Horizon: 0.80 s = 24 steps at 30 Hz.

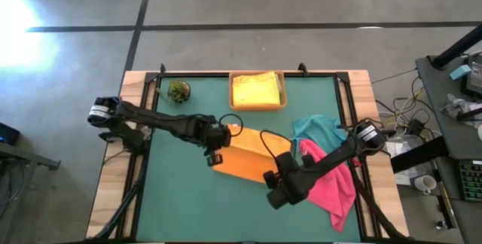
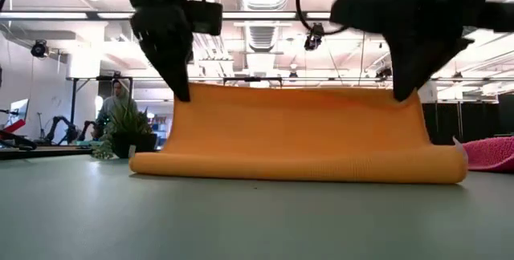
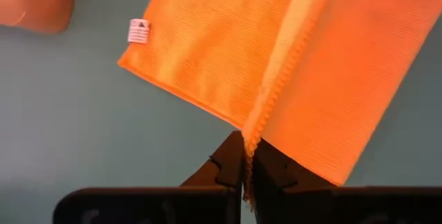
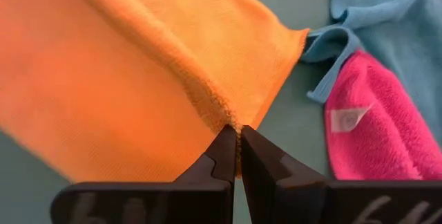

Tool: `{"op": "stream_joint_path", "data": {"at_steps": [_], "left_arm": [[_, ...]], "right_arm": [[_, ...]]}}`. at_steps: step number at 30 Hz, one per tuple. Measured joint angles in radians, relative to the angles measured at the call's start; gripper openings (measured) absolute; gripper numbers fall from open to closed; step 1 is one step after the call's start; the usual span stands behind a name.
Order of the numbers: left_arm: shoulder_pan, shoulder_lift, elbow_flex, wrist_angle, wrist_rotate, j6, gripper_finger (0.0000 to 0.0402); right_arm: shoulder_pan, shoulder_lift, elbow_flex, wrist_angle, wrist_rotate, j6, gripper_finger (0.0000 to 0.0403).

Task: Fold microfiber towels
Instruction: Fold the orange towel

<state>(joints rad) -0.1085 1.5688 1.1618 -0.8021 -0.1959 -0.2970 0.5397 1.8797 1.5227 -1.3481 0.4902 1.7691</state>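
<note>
Holding one corner each, the left gripper (image 3: 244, 172) and right gripper (image 4: 237, 144) pinch the orange towel (image 2: 297, 136), which hangs below them, lower half trailing on the counter (image 2: 241, 220).

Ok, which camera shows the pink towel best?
The right wrist view: the pink towel is at its lower right, tag visible. The high view shows it part-hidden under the right arm; the low view catches only an edge; the left wrist view misses it.
</note>
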Motion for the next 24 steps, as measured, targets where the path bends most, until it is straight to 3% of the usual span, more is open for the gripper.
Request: {"op": "stream_joint_path", "data": {"at_steps": [17, 24], "left_arm": [[0.138, 0.094, -0.017, 0.150, -0.024, 0.078, 0.0000], [0.165, 0.116, -0.018, 0.137, -0.024, 0.079, 0.0000]], "right_arm": [[-0.110, -0.003, -0.137, 0.048, 0.006, -0.087, 0.0008], [-0.141, -0.005, -0.149, 0.079, 0.009, -0.165, 0.0009]]}}
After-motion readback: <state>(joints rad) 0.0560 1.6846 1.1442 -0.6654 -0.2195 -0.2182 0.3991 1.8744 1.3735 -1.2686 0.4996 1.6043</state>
